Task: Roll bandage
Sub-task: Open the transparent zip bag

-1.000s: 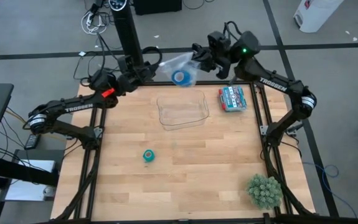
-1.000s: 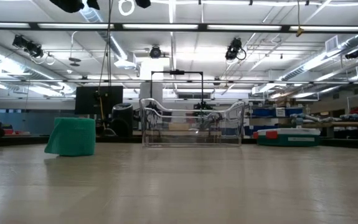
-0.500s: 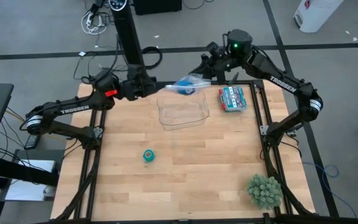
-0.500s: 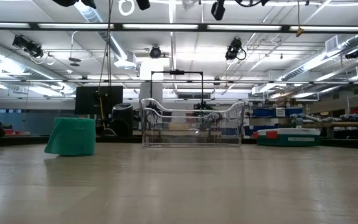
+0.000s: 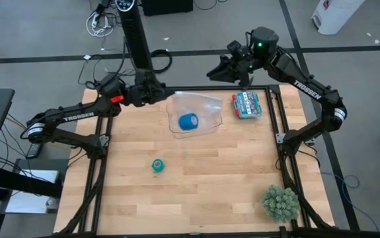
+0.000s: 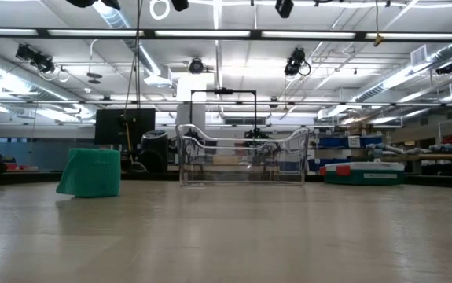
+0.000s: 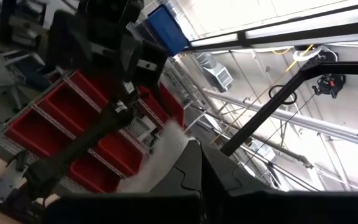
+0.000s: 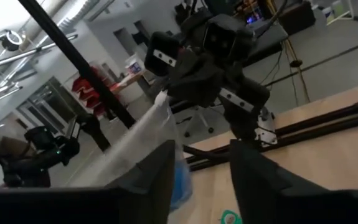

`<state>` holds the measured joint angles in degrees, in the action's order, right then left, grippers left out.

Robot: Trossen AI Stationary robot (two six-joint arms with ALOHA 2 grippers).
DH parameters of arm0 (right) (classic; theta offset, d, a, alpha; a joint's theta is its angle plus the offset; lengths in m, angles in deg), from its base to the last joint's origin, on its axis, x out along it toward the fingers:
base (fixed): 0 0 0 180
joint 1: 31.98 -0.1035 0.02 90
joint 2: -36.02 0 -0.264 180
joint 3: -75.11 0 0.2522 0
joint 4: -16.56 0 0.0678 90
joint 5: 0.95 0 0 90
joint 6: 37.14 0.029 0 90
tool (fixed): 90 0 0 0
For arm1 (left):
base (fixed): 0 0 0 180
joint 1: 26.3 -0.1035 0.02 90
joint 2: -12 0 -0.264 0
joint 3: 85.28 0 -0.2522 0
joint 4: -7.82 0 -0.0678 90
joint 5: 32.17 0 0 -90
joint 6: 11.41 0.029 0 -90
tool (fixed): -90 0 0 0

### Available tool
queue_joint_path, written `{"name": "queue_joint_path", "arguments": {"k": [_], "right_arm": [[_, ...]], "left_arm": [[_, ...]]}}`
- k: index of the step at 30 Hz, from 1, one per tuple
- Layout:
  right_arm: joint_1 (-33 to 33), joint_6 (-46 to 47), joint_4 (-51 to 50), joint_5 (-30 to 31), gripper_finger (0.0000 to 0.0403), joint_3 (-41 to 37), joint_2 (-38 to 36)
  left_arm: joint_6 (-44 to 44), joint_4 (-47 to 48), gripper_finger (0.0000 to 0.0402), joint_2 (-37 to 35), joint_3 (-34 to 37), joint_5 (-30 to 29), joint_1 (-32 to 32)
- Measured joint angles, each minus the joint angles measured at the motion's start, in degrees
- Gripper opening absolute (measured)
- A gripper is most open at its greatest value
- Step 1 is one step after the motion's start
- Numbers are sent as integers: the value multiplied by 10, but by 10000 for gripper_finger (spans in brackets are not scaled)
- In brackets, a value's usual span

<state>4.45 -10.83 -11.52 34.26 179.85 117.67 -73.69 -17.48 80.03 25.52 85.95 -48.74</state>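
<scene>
The bandage is a small teal coil (image 5: 157, 165) (image 6: 90, 173) that stands on one flat end on the wooden table, well clear of both grippers. At the far edge my left gripper (image 5: 158, 89) is shut on a clear plastic bag (image 5: 199, 106). The bag droops over a clear tray (image 5: 211, 125). A blue roll (image 5: 188, 121) (image 8: 181, 179) shows through the bag's lower part; whether it rests in the tray, I cannot tell. My right gripper (image 5: 215, 71) (image 8: 203, 171) hangs open just beyond the bag, with nothing between its fingers. My left gripper pinches the plastic bag by its upper edge (image 8: 164, 98) between its two fingers, high above the table's far edge. The film comes out from between the fingertips (image 7: 166, 146). The rest of the bag hangs slack below and away from the gripper, toward the tray.
A flat red-and-teal package (image 5: 246, 104) lies right of the tray near the far right corner. A spiky green plant (image 5: 281, 202) stands at the near right corner. Bare wood (image 5: 209, 178) stretches between the tray and the near edge.
My right gripper has let go of the bag, which was stretched between both grippers above the far edge. The freed end has dropped with the blue roll and now droops over the tray. My left gripper keeps its hold.
</scene>
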Motion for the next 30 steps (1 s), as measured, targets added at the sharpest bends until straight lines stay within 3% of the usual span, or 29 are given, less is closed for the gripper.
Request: {"name": "queue_joint_path", "arguments": {"k": [5, 17, 23, 30], "right_arm": [[-11, -12, 2, 33, 173, 0, -10], [-112, -79, -46, 169, 160, 0, 9], [-150, -96, -65, 198, 160, 0, 39], [-166, -125, -64, 245, 159, 0, 53]], "left_arm": [[-7, 34, 0, 0, 0, 0, 0], [64, 203, 0, 1, 0, -22, 0], [80, 209, 0, 2, 0, -57, 0], [86, 212, 0, 3, 0, -59, 5]]}}
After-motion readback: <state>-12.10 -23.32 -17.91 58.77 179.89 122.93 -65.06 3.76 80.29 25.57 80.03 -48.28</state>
